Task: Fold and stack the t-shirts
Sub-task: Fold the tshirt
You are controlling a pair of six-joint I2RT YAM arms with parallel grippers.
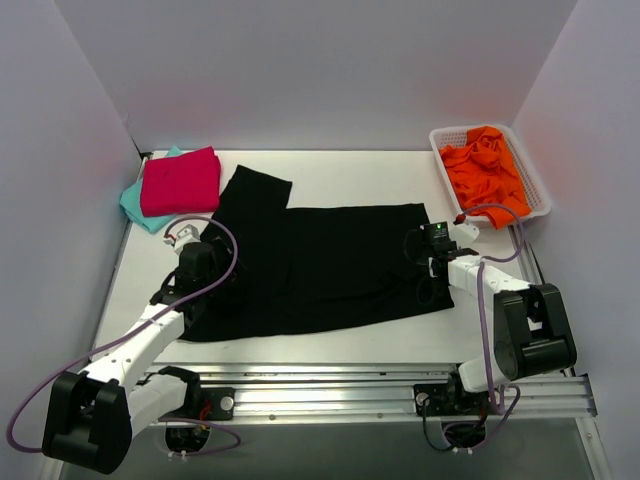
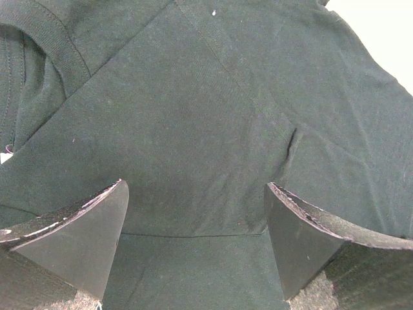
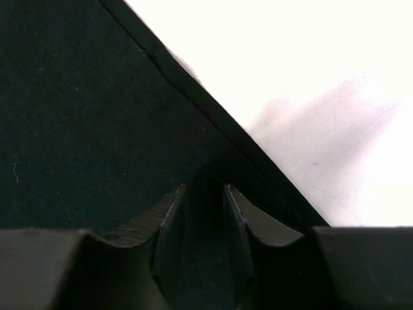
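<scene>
The large black t-shirt (image 1: 320,260) lies spread flat on the white table (image 1: 340,180), one sleeve pointing to the back left. My left gripper (image 1: 197,262) is open over its left part. In the left wrist view the gripper (image 2: 193,216) has its jaws wide apart, with black cloth (image 2: 193,129) and a fold edge between them and a tiny light mark (image 2: 214,12) further up. My right gripper (image 1: 432,265) is at the shirt's right edge. In the right wrist view the gripper (image 3: 203,203) has its jaws nearly together on the shirt's hem (image 3: 213,110). A folded magenta-pink shirt (image 1: 182,180) lies on a teal one (image 1: 135,207) at the back left.
A white basket (image 1: 538,185) with crumpled orange cloth (image 1: 487,168) stands at the back right. White walls close in the table on three sides. A metal rail (image 1: 400,395) with the arm bases runs along the near edge.
</scene>
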